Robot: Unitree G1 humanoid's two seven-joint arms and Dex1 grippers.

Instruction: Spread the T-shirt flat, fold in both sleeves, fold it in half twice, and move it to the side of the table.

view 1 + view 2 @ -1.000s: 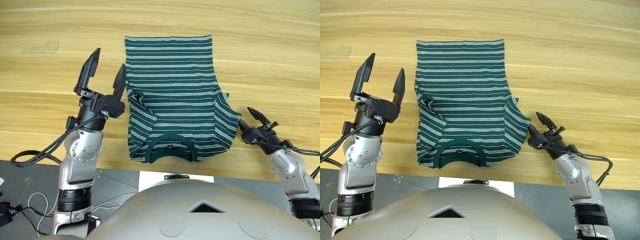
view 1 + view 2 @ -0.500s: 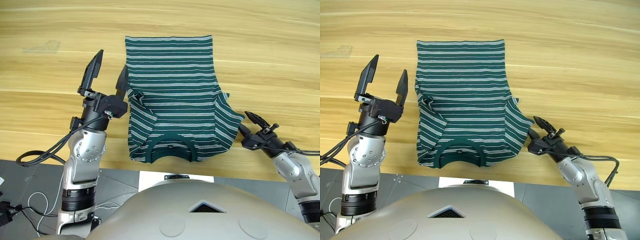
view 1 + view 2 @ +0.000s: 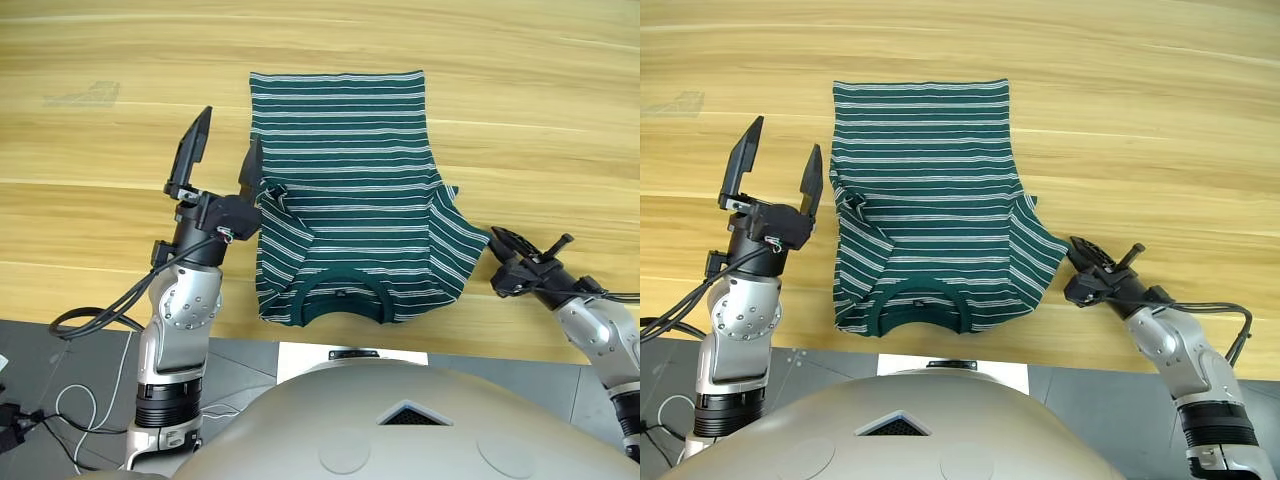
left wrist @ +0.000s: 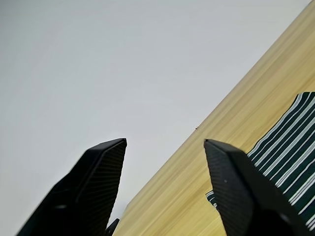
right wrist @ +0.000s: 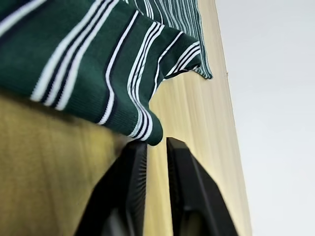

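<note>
The dark green T-shirt with thin white stripes [image 3: 350, 180] lies on the pale wooden bench [image 3: 120, 60], collar nearest the robot. The left end effector [image 3: 228, 135] stands spread wide beside its left edge. The right end effector [image 3: 497, 238], fingers drawn almost together, sits at the right sleeve's tip.

The T-shirt [image 3: 345, 200] is dark green with thin white stripes. The table [image 3: 100, 60] shows pale yellow-brown wood grain.

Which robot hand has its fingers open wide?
The left gripper, raised beside the T-shirt's left edge: its fingers stand far apart. The right gripper, low by the sleeve tip, has its fingers almost together.
</note>
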